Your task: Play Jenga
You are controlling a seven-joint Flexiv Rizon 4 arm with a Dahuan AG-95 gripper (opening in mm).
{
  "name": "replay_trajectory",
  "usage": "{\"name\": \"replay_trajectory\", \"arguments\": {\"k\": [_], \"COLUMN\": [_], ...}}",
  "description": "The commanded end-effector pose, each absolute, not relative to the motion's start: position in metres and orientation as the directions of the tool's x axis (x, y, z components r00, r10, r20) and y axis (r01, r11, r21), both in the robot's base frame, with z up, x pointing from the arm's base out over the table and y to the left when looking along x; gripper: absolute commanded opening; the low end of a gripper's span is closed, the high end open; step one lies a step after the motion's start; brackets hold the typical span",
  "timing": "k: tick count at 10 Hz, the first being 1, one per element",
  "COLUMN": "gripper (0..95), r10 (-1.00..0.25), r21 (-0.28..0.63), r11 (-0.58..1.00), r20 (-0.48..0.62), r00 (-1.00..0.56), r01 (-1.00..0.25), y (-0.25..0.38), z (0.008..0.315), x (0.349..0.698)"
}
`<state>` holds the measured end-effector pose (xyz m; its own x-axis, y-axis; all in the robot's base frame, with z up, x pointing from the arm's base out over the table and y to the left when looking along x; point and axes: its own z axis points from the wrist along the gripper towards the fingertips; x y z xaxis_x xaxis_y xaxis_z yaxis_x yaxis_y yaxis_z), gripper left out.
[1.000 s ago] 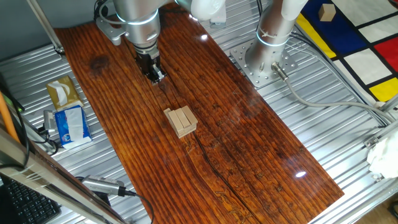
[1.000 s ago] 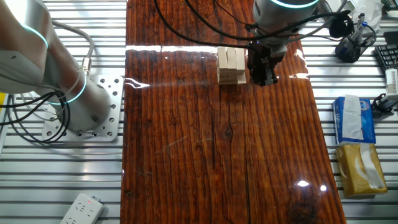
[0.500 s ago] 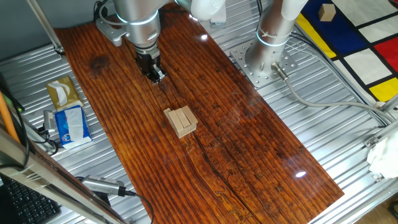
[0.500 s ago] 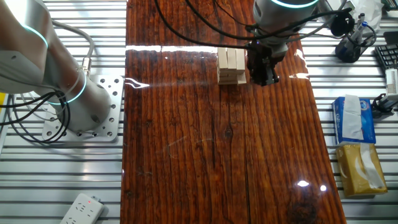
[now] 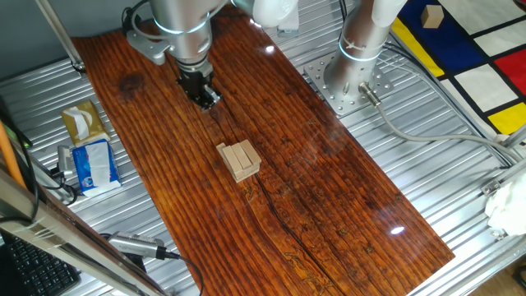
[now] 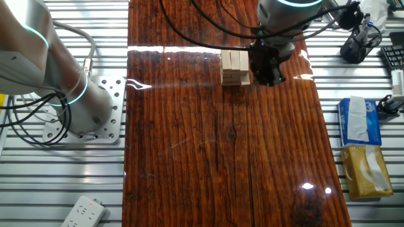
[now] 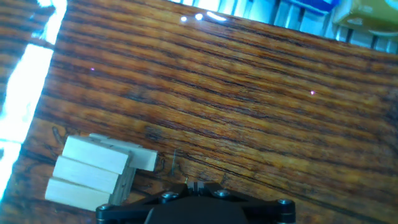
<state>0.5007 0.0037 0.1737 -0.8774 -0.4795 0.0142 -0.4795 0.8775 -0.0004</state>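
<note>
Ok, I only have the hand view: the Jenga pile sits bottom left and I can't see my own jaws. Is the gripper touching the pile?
Observer: No. In one fixed view the gripper stands clear of the Jenga pile, with bare wooden board between them.
Operator: Which side of the pile am I on?
Observer: In the other fixed view you are beside the long side of the top bars.
Operator: Any loose pieces elsewhere?
Observer: None on the board; only a single wooden cube far off on the coloured mat.

Low pile of pale tan plain wooden bars (image 5: 239,159) (image 6: 234,66) (image 7: 93,171): three abreast on top, crosswise layer beneath, resting mid dark wooden tabletop
</note>
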Motion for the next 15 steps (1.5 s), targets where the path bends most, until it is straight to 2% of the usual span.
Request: {"name": "replay_trajectory", "arguments": {"k": [1,5,7,15], "gripper": [0.0,0.0,0.0,0.0], "r10": [-0.899,-0.981,-0.992,-0.993], "r21": [-0.029,-0.067,-0.111,-0.129], "r11": [0.433,0.173,0.099,0.104], "r20": [0.058,0.076,0.072,0.041], "r00": [-0.434,-0.178,-0.107,-0.111], "r01": [-0.901,-0.983,-0.989,-0.986], "y": [0.013,0.027,0.027,0.027], "z": [0.174,0.176,0.176,0.174], "x": [0.506,0.517,0.517,0.517]}}
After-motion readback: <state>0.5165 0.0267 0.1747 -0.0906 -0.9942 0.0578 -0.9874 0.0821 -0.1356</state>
